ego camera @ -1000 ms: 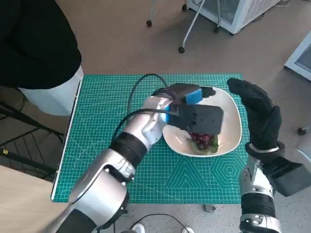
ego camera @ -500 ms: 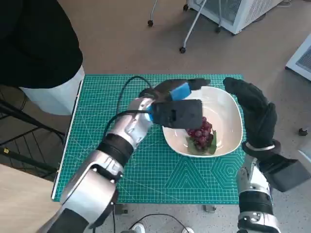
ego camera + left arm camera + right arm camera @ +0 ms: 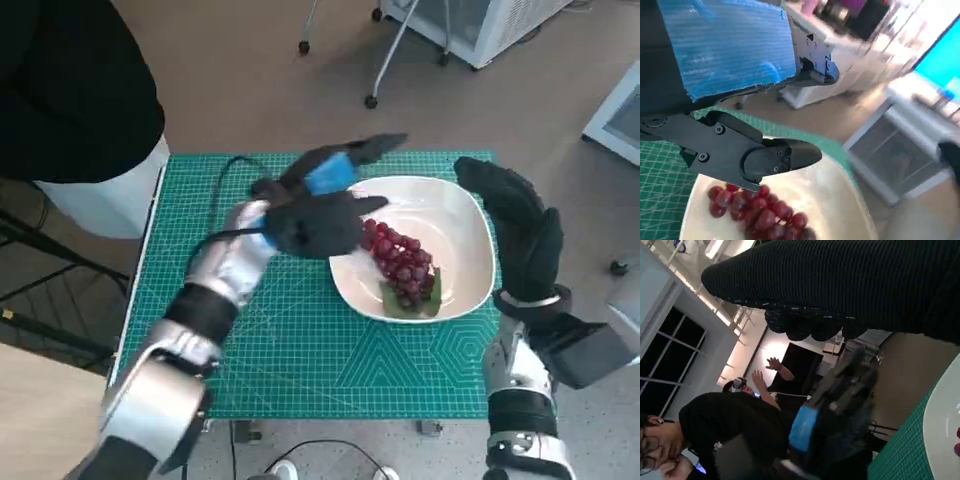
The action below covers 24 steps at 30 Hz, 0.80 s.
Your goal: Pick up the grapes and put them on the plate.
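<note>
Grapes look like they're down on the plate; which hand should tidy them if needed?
Probably left: the left hand hovers open beside the grapes on the plate; the right hand stands off the right rim.

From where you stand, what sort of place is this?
Probably a lab or office workroom: a green cutting mat covers the small table, rolling chair legs stand on the floor, and white equipment cabinets line the wall.

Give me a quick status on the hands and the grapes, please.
Left hand open, above the plate's edge. Right hand open, beside the plate, holding nothing. Grapes lying on the plate, on a green leaf. Nothing in the way.
</note>
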{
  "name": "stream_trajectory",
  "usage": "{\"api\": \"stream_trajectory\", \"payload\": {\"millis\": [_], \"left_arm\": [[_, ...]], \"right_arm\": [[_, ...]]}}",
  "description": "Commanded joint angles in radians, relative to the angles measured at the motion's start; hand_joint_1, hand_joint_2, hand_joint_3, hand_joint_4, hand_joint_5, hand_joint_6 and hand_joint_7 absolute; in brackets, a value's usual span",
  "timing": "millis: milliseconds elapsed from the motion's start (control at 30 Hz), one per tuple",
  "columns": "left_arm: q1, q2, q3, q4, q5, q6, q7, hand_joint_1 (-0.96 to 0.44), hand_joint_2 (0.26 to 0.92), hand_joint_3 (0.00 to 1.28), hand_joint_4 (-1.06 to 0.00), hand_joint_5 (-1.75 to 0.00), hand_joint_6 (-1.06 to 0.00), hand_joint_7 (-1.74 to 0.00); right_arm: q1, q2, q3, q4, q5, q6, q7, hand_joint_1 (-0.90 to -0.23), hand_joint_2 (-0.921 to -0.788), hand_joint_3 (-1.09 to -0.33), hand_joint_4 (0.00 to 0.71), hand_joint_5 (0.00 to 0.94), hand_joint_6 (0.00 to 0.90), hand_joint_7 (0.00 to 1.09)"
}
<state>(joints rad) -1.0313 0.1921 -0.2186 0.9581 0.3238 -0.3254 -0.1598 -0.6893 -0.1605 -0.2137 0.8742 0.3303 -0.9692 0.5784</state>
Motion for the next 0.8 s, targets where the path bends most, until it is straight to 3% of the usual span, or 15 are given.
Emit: {"api": "stream_trajectory", "payload": {"millis": [33, 467, 800], "left_arm": [[0.102, 0.033, 0.092, -0.062, -0.111, -0.088, -0.015, -0.63, 0.921, 0.53, -0.28, 0.00, -0.34, -0.03], [0.327, 0.009, 0.289, -0.139, -0.395, -0.387, -0.083, -0.63, 0.921, 0.61, -0.19, 0.00, -0.26, 0.00], [0.467, -0.031, 0.332, -0.279, -0.553, -0.398, -0.196, -0.65, 0.921, 0.66, -0.11, 0.00, -0.20, 0.00]], "right_arm": [[0.002, 0.011, 0.001, 0.017, 0.007, 0.007, 0.023, -0.486, -0.921, -0.574, 0.229, 0.006, 0.194, 0.01], [-0.016, 0.022, -0.005, 0.047, 0.019, 0.005, 0.055, -0.495, -0.921, -0.548, 0.235, 0.006, 0.201, 0.01], [-0.034, 0.030, -0.006, 0.078, 0.009, -0.012, 0.058, -0.490, -0.921, -0.538, 0.240, 0.006, 0.205, 0.02]]}}
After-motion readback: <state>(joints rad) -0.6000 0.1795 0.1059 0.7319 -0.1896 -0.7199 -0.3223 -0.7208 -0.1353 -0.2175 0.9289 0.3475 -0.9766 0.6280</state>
